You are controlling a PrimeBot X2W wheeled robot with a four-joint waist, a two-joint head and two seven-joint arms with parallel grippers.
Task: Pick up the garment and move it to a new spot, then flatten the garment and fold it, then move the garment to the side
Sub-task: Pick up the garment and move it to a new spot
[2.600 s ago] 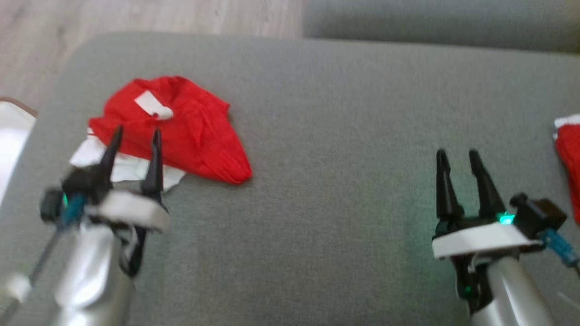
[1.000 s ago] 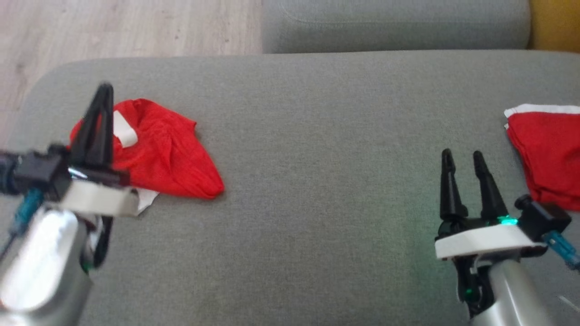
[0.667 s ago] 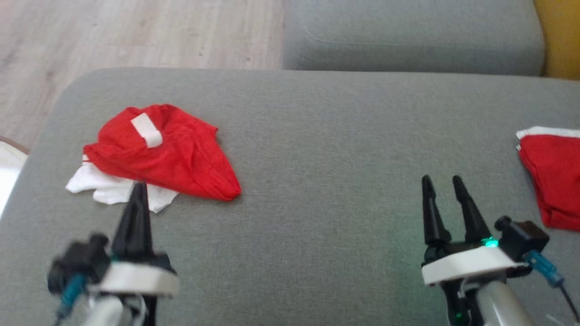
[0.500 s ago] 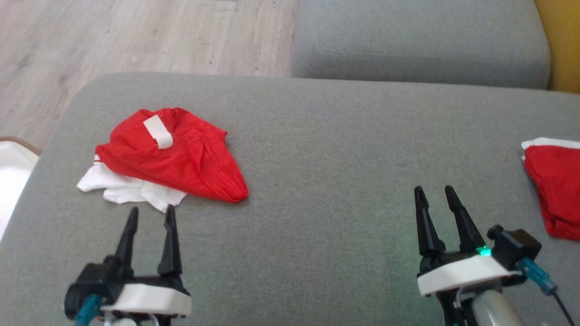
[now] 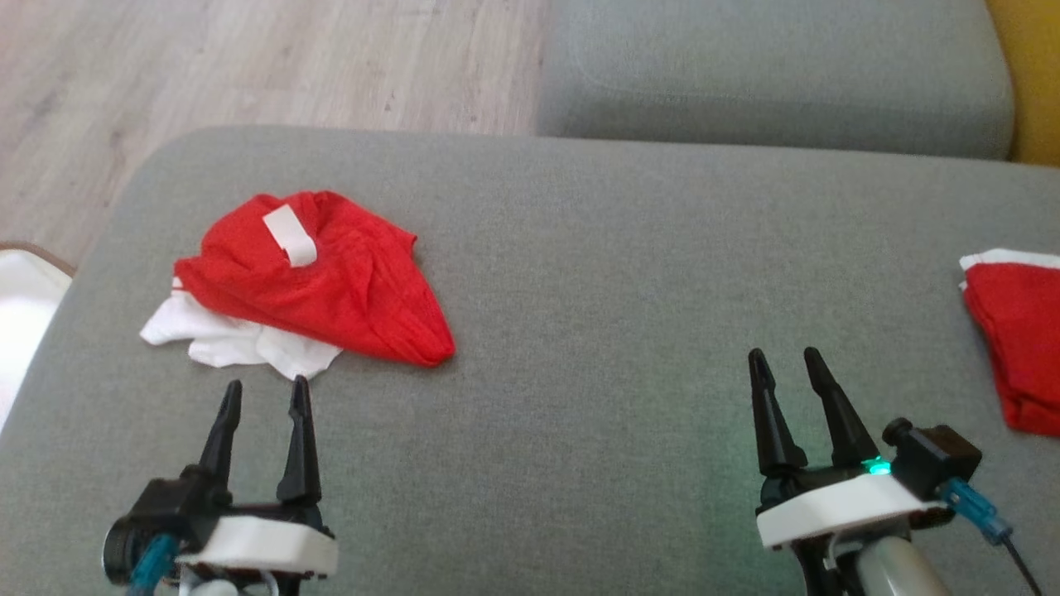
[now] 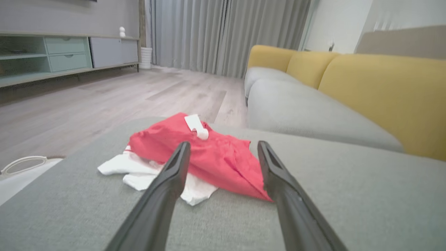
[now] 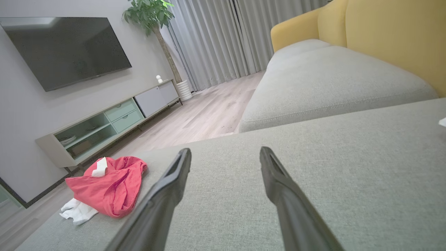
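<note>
Garment (image 5: 331,281) sat crumpled on the grey cushion (image 5: 580,331), and the left gripper (image 5: 266,383) was poised just short of it, fingers apart with nothing between them, tips aimed at the white edge (image 5: 240,348) poking out from under the red. Over on the other side, the right gripper (image 5: 783,354) was spread and empty too, low over bare cushion and well apart from the heap. So the pickup was not yet made. The danger? That white layer (part of the same piece or a separate cloth, I couldn't tell) lay nearest the left tips. A shallow pinch there could have lifted only the white and left the red behind, or dragged the lot into a tighter wad, harder to flatten. Going in too low risked nipping the cushion cover along with the cloth. The heap also lay near the cushion's rounded left end, with wooden floor (image 5: 248,66) beyond, so a push instead of a grab could have nudged it toward the drop. And a second red piece (image 5: 1014,348) at the far right made an easy wrong target.
</note>
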